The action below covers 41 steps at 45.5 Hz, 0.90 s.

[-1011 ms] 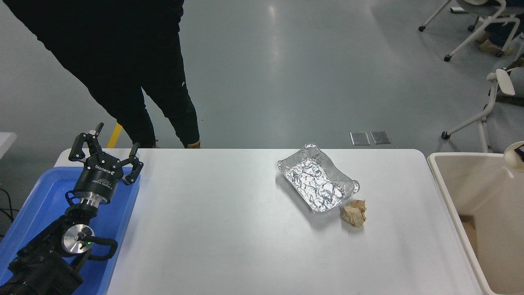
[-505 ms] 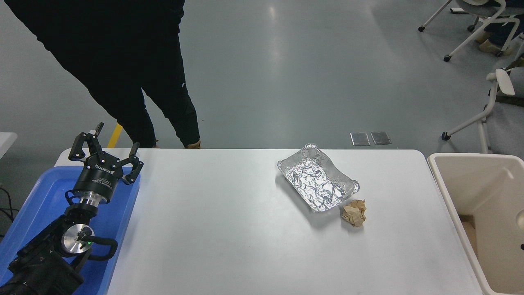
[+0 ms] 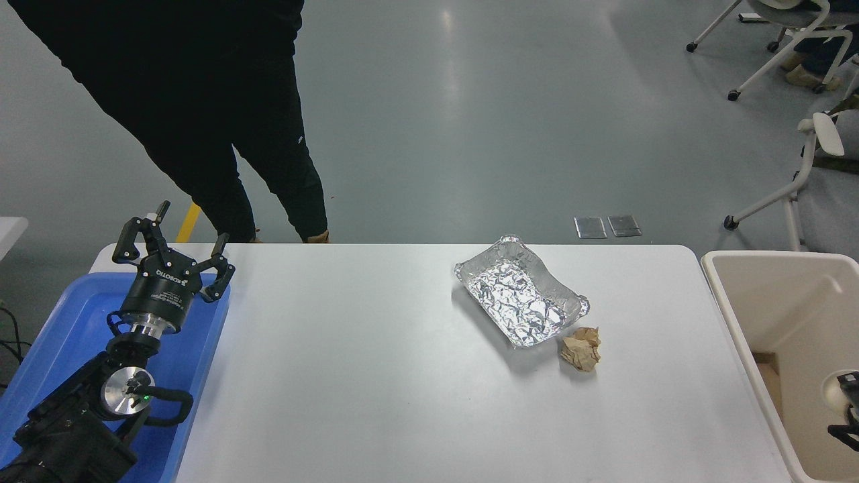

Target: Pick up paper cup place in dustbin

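Note:
The paper cup (image 3: 835, 392) is a small white rounded shape at the picture's right edge, low inside the beige dustbin (image 3: 735, 322), which stands off the table's right end. My right gripper (image 3: 848, 406) shows only as black parts at the right edge, right by the cup. Most of it is cut off by the frame, and whether it grips the cup cannot be made out. My left gripper (image 3: 176, 243) is parked open and empty over the blue tray at the lower left.
A crinkled silver foil tray (image 3: 520, 300) and a crumpled brown paper ball (image 3: 582, 349) lie right of the table's middle. A blue tray (image 3: 60, 322) sits at the left end. A person in black stands at the far left side. Office chairs stand at the back right.
The paper cup, with the right gripper beside it, has moved down from the dustbin's top rim to low inside the bin. The left arm has not moved.

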Available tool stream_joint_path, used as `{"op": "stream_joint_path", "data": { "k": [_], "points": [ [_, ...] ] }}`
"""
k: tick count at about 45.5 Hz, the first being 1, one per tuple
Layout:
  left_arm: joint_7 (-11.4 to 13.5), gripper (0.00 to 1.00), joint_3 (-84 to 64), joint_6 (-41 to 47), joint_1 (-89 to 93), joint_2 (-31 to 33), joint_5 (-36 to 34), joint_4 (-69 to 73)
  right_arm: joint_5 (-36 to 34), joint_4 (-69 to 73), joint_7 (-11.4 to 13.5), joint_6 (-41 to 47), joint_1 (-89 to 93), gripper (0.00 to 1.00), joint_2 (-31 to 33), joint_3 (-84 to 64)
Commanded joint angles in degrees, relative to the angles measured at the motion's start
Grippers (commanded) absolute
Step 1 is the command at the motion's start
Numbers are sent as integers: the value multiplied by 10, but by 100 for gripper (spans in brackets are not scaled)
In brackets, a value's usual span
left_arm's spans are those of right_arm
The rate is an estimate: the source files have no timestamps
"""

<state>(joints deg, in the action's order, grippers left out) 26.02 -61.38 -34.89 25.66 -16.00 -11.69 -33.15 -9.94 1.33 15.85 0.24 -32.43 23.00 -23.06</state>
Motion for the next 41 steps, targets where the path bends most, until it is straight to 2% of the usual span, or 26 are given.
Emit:
{"op": "stream_joint_path", "data": {
  "k": [1,12,15,26,34,41],
  "points": [
    [0,98,-1,0,0,0,0,0,4,4,-2,-18,-7,100,1,-5],
    [0,98,0,0,0,0,0,-1,4,10,-2,-16,-25,100,3,-11],
    [0,98,0,0,0,0,0,0,5,31,-2,-16,-61,100,17,-55],
    [0,98,0,0,0,0,0,0,4,199,-2,-11,-227,100,54,-236],
    [0,98,0,0,0,0,0,0,4,299,-2,-8,-340,100,50,-291],
    [0,98,0,0,0,0,0,0,5,329,-2,-8,-380,100,30,-302]
  ]
}}
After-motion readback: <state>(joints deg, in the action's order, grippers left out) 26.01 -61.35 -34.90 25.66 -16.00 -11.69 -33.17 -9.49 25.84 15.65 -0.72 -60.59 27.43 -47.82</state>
